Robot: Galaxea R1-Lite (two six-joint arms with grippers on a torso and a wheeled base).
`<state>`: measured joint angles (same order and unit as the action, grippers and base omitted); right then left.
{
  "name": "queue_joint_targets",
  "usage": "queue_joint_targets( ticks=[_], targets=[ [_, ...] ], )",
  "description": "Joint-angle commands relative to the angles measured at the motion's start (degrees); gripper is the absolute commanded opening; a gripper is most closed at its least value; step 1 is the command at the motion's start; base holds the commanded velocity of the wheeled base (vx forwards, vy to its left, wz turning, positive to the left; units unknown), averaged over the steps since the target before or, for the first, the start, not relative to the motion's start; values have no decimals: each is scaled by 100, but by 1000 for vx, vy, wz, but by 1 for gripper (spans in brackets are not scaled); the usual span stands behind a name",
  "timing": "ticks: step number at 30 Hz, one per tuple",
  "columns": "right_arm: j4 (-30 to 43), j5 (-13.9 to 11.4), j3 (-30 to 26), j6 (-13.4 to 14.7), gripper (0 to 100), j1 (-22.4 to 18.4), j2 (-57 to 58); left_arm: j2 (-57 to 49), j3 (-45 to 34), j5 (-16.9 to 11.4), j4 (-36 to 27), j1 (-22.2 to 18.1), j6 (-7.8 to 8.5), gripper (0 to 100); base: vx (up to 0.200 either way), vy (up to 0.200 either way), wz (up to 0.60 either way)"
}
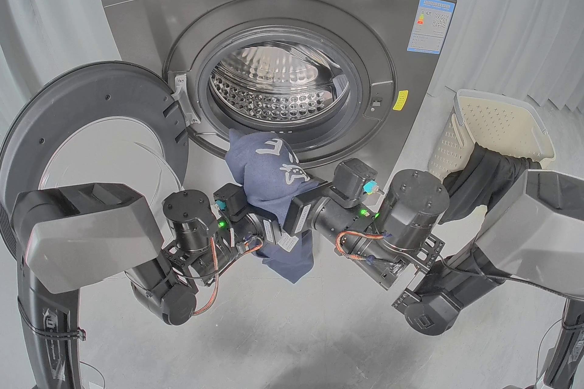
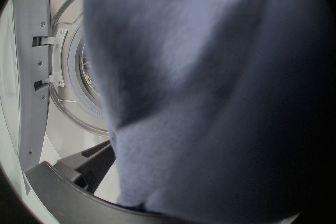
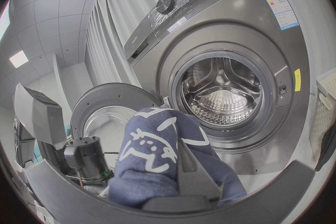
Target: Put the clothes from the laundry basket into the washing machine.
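The washing machine (image 1: 340,13) fills my forward view, its round door (image 1: 91,123) swung fully open to my left and the steel drum (image 1: 277,83) bare behind the opening. To my right, on the floor beside the machine, the cream laundry basket (image 1: 505,123) stands upright, with a dark garment (image 1: 486,177) spilling over its near rim. The piece I am working is the navy garment (image 1: 267,171) with a white print. It hangs in front of the machine, below the opening and outside the drum. Its long axis runs roughly up and down: the bunched upper end points at the lower lip of the opening, seemingly touching it, and the loose hem dangles below both wrists, clear of the floor. The printed side faces up toward my head camera. My right gripper (image 3: 175,179) is clamped on the cloth; one grey finger (image 3: 190,168) presses into the folds, with fabric bulging on both sides of it and rising above it. My left gripper (image 1: 264,229) sits just beside it under the same garment, which drapes over its camera, and it is open and grips nothing.
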<state>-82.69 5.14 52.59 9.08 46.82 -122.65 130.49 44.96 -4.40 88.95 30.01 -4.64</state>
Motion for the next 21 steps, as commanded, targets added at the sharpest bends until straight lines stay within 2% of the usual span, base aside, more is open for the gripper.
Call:
queue_joint_targets(
  ticks=[1, 2, 3, 12, 21],
  targets=[
    [-2, -5, -21, 23, 0, 29, 48, 152, 101, 45, -1, -31, -1, 100, 0, 0, 0],
    [-2, -5, -21, 23, 0, 46, 48, 152, 101, 62, 8, -31, -1, 100, 0, 0, 0],
    [-2, -5, -21, 32, 0, 46, 39, 152, 110, 89, 8, -22, 7, 0, 0, 0, 0],
    [-10, -5, -21, 41, 0, -77, 83, 21, 92, 132, 25, -75, -63, 0, 0, 0, 0],
    [-19, 39, -302, 85, 0, -675, 145, -1061, -418, 124, 8, -242, -89, 0, 0, 0, 0]
  ],
)
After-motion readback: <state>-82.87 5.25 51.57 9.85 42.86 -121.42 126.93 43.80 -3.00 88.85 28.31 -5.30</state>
